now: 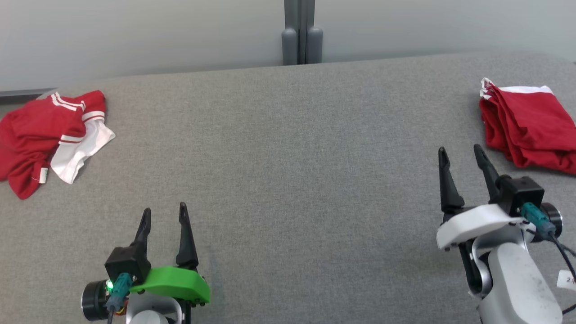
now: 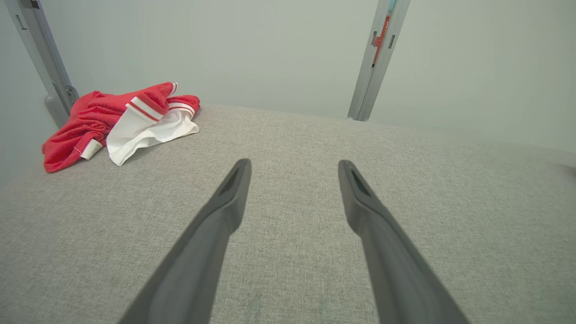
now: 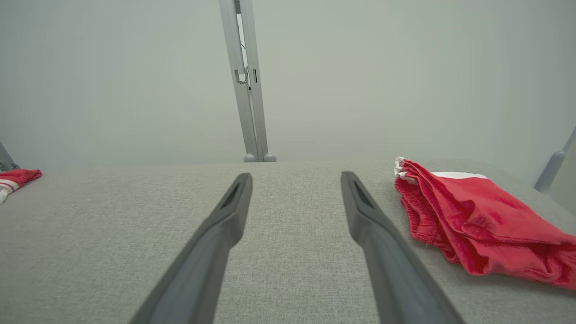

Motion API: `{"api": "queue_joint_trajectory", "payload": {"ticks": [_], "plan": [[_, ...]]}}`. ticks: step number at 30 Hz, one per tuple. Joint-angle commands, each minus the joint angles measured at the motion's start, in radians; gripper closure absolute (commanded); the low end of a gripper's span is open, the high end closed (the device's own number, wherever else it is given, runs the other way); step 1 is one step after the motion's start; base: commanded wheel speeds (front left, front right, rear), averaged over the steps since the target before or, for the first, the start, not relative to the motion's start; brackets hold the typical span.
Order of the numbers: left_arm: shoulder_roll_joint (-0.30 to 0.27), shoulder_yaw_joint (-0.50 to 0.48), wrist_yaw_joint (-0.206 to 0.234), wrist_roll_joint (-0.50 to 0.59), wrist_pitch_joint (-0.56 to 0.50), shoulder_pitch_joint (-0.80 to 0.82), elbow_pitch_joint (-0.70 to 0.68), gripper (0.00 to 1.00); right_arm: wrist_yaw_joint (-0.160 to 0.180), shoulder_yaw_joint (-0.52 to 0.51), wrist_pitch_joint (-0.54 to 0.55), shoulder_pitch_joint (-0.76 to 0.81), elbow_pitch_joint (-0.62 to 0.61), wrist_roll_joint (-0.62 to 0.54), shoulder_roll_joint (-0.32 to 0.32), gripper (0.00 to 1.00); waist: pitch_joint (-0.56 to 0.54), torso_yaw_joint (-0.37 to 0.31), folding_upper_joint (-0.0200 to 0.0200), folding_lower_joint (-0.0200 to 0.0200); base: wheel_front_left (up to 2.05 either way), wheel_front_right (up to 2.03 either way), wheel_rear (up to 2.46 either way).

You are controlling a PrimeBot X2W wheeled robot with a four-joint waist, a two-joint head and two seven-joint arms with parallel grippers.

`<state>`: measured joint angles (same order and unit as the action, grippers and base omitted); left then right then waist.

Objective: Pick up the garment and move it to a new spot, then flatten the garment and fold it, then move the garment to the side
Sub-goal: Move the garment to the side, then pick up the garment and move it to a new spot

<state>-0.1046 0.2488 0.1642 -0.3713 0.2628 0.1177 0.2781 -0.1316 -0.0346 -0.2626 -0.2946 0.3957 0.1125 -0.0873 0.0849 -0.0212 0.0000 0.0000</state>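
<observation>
A crumpled red garment with white stripes and a white lining [image 1: 49, 135] lies at the far left of the grey table [image 1: 288, 180]; the left wrist view has it at upper left [image 2: 117, 123]. A folded red garment with a white edge [image 1: 528, 126] rests at the far right, close beside the right fingers in the right wrist view [image 3: 477, 225]. My left gripper [image 1: 164, 213] is open above bare cloth at the lower left, well apart from the crumpled garment. Open too, my right gripper [image 1: 461, 153] hovers just left of the folded garment, holding nothing.
A grey post [image 1: 301, 31] stands behind the table's far edge against a pale wall. Another grey post [image 2: 45, 58] rises behind the crumpled garment. The wide middle of the grey table lies between the two garments.
</observation>
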Motion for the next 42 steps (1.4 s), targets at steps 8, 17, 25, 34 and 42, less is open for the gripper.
{"api": "queue_joint_trajectory", "payload": {"ticks": [8,17,25,34,42], "plan": [[0.029,-0.028,-0.012,0.027,0.001,-0.085,-0.011,0.00,0.002,0.042,0.041,0.168,-0.136,0.039,0.035,0.00,-0.073,0.025,0.0000,0.0000,0.00,0.00,0.00],[0.042,-0.028,-0.023,0.037,0.002,-0.089,-0.002,0.00,0.002,0.066,0.031,0.237,-0.164,0.113,0.036,0.00,-0.071,0.040,0.0000,0.0000,0.00,0.00,0.00],[0.046,-0.035,-0.031,0.042,0.002,-0.067,0.006,0.00,0.002,0.073,0.025,0.240,-0.153,0.115,0.036,0.00,-0.069,0.037,0.0000,0.0000,0.00,0.00,0.00],[0.049,-0.044,-0.034,0.047,0.002,-0.063,0.006,0.00,0.002,0.079,0.024,0.233,-0.152,0.117,0.036,0.00,-0.065,0.036,0.0000,0.0000,0.00,0.00,0.00],[0.051,-0.041,-0.037,0.049,0.002,-0.053,0.008,0.00,0.002,0.072,0.031,0.244,-0.170,0.107,0.036,0.00,-0.067,0.091,0.0000,0.0000,0.00,0.00,0.00]]}}
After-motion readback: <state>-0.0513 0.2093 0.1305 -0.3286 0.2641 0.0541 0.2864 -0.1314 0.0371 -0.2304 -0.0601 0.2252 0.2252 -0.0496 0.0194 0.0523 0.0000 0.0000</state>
